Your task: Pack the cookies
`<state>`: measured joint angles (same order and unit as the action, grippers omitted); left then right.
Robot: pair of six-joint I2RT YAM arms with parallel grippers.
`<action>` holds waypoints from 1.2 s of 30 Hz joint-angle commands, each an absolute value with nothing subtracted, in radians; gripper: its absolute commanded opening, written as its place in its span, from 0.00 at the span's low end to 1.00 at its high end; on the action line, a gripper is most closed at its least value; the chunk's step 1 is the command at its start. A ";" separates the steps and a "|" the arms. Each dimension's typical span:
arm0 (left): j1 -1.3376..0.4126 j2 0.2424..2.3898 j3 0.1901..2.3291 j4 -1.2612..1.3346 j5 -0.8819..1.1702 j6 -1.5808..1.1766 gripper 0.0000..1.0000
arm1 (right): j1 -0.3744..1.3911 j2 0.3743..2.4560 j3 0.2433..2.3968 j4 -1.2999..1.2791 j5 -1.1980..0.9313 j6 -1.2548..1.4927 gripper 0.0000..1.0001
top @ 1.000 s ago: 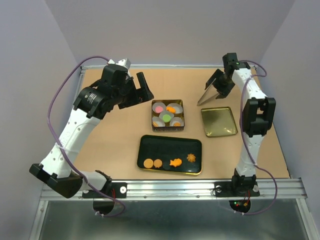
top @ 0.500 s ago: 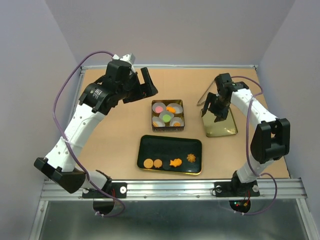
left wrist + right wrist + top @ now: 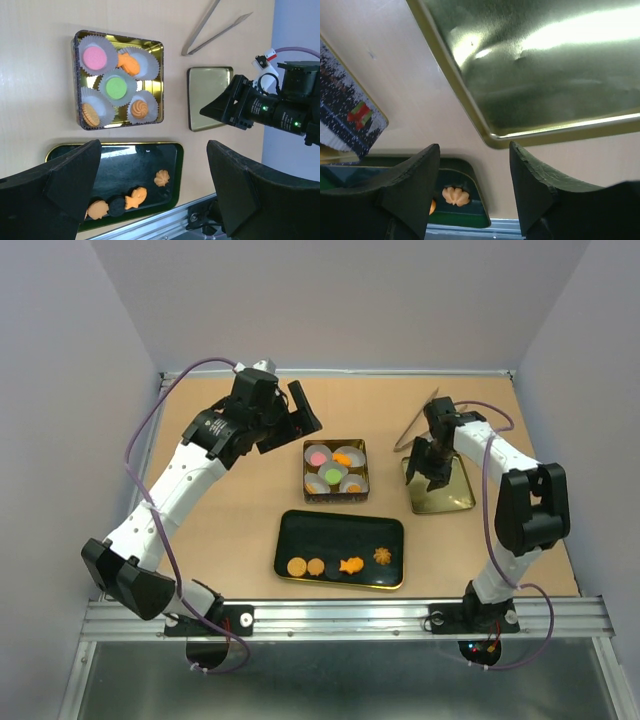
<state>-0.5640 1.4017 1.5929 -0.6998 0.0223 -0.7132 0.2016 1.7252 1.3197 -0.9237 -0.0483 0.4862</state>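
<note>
The cookies are in two places. A square tin [image 3: 336, 470] holds a pink, a green, a fish, a swirl and a tan cookie in white paper cups [image 3: 115, 87]. A black tray [image 3: 340, 530] holds two orange rounds [image 3: 297, 566], a dark round, a fish [image 3: 351, 565] and a flower-shaped cookie [image 3: 382, 556]. My left gripper [image 3: 292, 420] is open and empty, raised up to the left of the tin; its wrist view [image 3: 154, 150] looks down on tin and tray. My right gripper [image 3: 428, 465] is open and empty, low over the left edge of the gold lid [image 3: 445, 490].
Metal tongs [image 3: 415, 425] lie on the table behind the lid, also in the left wrist view [image 3: 210, 30]. The right wrist view shows the lid [image 3: 545, 65], the tin's side [image 3: 350, 115] and the flower cookie [image 3: 455, 196] between its fingers [image 3: 473, 150].
My right arm has swung from the back by the tongs down to the lid's left edge. My left gripper has shifted right and back, nearer the tin. Cookies have not moved.
</note>
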 commanded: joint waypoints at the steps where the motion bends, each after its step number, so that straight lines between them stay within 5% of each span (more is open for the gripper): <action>1: -0.568 1.344 1.520 -0.635 0.008 -0.732 0.99 | 0.204 1.781 1.348 -0.854 -0.039 0.480 0.62; 20: -0.529 1.278 1.384 -0.604 -0.009 -0.635 0.99 | 0.255 2.016 1.500 -0.854 0.070 0.456 0.54; 32: -0.531 1.359 1.459 -0.583 0.041 -0.621 0.99 | 0.265 1.990 1.419 -0.853 0.118 0.439 0.02; 36: -0.531 1.385 1.499 -0.581 0.043 -0.611 0.99 | 0.268 1.933 1.407 -0.857 0.098 0.440 0.00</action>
